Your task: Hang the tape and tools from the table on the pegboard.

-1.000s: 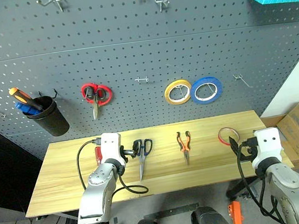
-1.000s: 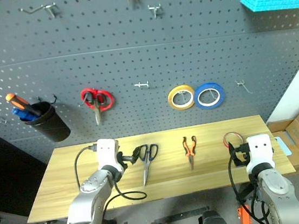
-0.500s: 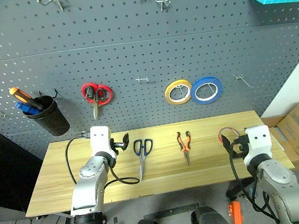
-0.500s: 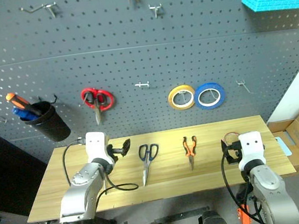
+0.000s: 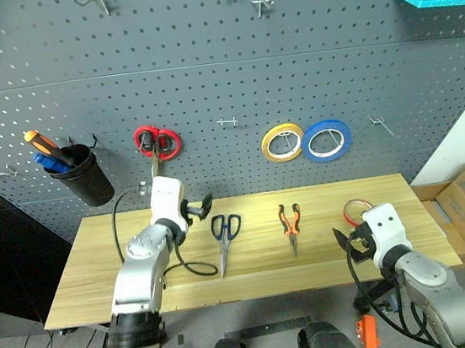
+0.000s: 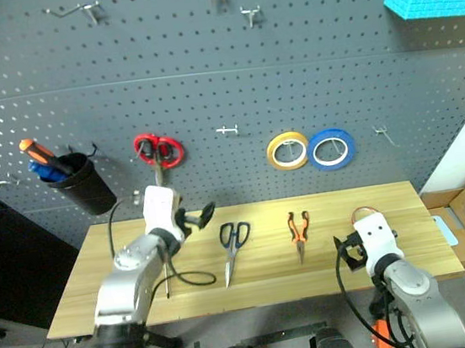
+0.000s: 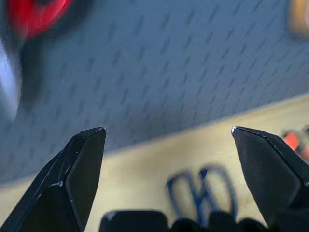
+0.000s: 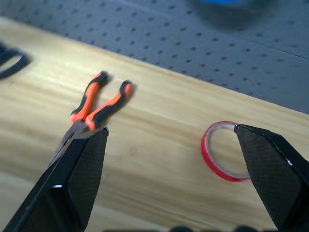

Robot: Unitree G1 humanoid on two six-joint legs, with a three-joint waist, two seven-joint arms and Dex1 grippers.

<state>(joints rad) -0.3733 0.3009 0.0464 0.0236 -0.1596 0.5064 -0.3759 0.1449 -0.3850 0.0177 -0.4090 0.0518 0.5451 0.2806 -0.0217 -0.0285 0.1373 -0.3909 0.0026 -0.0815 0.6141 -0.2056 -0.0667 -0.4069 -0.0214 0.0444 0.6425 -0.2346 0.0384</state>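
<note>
We are facing the pegboard [image 5: 203, 76] and the table [image 5: 100, 267], with both sets of fingers spread and empty.

On the table, the scissors [image 5: 223, 239], the pliers [image 5: 288, 222] and the red tape [image 8: 223, 151] are lying apart in a row; our left gripper [image 5: 198, 205] is hovering beside the scissors, our right gripper [image 5: 349, 244] near the tape.

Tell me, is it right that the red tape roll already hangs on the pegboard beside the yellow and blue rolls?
No. The red tape roll lies on the table, as the left eye view shows; the yellow roll and blue roll do hang on the pegboard.
</note>
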